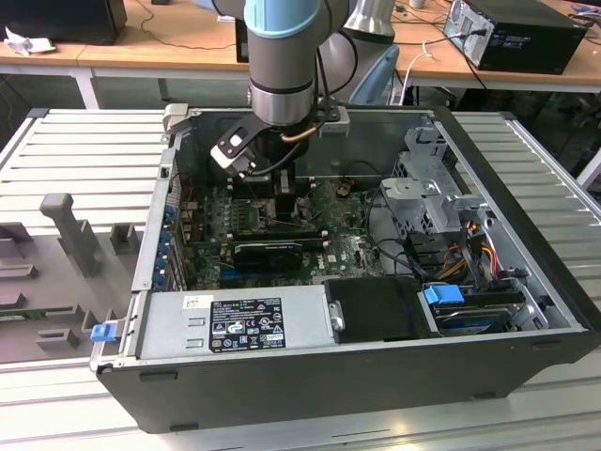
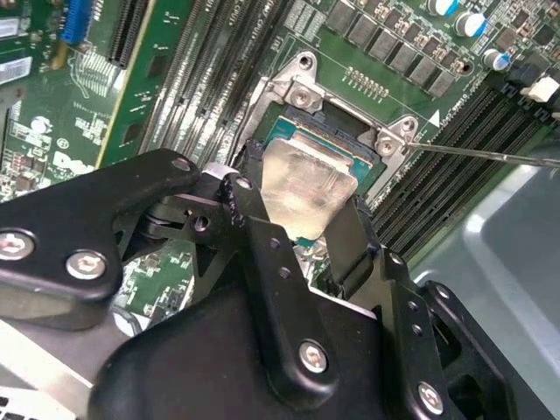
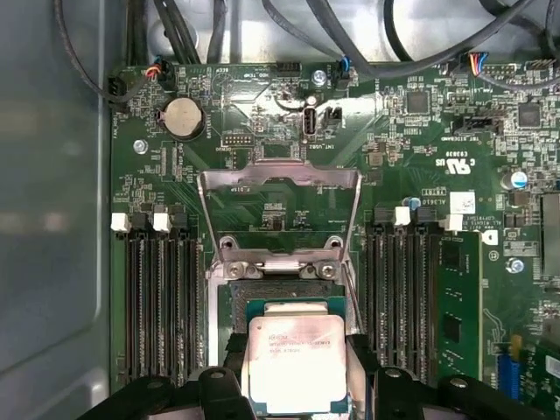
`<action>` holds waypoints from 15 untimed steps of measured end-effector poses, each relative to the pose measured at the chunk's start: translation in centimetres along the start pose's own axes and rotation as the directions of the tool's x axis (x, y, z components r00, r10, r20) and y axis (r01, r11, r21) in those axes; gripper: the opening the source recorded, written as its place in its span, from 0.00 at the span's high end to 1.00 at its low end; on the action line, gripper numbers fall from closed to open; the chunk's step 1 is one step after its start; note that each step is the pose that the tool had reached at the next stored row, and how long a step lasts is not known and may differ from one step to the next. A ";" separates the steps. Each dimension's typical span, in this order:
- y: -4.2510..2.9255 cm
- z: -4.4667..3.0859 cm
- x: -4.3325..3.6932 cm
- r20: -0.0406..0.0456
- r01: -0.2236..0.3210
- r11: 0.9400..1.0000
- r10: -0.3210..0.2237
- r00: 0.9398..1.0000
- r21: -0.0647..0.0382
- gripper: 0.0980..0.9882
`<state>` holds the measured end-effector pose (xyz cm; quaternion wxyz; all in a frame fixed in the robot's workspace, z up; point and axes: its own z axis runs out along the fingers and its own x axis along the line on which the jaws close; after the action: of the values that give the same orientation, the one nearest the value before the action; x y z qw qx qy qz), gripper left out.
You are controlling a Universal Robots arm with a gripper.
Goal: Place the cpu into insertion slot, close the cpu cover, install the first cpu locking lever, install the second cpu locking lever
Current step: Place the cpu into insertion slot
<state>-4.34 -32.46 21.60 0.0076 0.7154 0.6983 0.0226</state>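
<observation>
One cpu (image 2: 306, 179), tight in the gripper (image 2: 302, 212); insertion slot (image 3: 289, 290) just beneath

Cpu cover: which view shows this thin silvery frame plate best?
First wrist view: the thin silvery metal cpu cover is flipped open, its whole frame and cut-out visible. The second wrist view catches its hinge end behind the gripper holding the pale square cpu. In the exterior view the arm stands before it.

Pale silver cpu (image 3: 297, 363); green circuit board (image 3: 149, 166); black fingers (image 2: 267, 262)
</observation>
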 end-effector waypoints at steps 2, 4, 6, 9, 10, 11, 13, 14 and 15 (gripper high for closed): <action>-0.02 0.19 0.16 0.000 -0.006 1.000 0.006 1.000 0.000 0.52; -0.03 0.39 0.31 0.000 -0.008 1.000 0.008 1.000 0.000 0.52; -0.02 0.57 0.44 0.001 -0.010 1.000 0.010 1.000 0.000 0.52; 0.01 0.88 0.56 0.001 -0.010 1.000 0.010 1.000 0.000 0.52; 0.05 0.94 0.60 0.001 -0.010 1.000 0.010 1.000 0.000 0.52; 0.11 1.00 0.64 0.001 -0.010 1.000 0.010 1.000 0.000 0.52; 0.15 1.15 0.67 0.000 -0.010 1.000 0.010 1.000 0.000 0.52; 0.15 1.28 0.73 0.001 -0.010 1.000 0.010 1.000 0.000 0.52; 0.15 1.38 0.73 0.001 -0.010 1.000 0.010 1.000 0.000 0.52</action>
<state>-4.11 -31.70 20.24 0.0077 0.7187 0.6949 0.0224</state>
